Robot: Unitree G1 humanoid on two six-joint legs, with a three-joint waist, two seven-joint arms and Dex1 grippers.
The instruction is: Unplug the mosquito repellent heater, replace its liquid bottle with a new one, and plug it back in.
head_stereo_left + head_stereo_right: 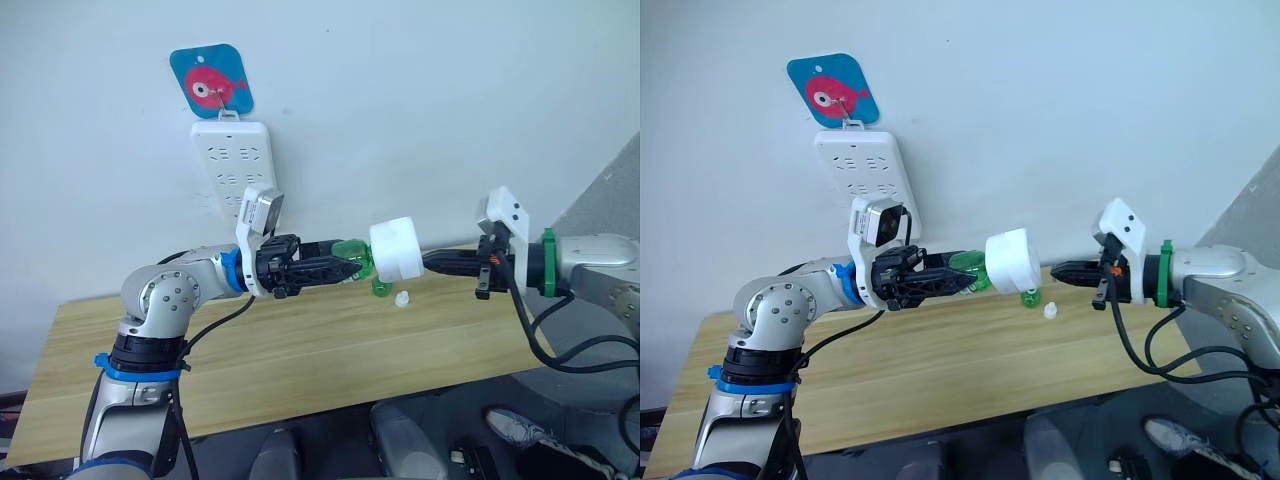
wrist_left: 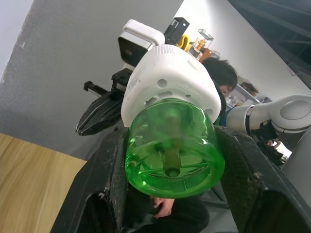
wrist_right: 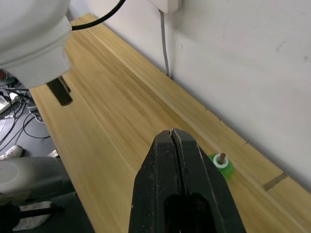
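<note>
Left wrist view: left tool [image 2: 170, 194] grips clear green bottle [image 2: 172, 145] w/ white rounded heater [image 2: 167, 80]; right tool [image 3: 179, 145] closed, empty.

Above the wooden worktop [image 1: 300, 350], my left gripper [image 1: 340, 268] holds the green bottle [image 1: 352, 258] attached to the white rounded heater [image 1: 396, 248]; my right gripper [image 1: 432, 262] sits just right. A long white power strip [image 1: 238, 170] hangs on the wall behind.

The two head eyes are looking forward and down over the wooden table [image 1: 300, 350] toward the wall (sharing one scene). The left wrist camera is sitting close behind the green bottle [image 2: 172, 145]; the right wrist camera is facing the tabletop.
</note>
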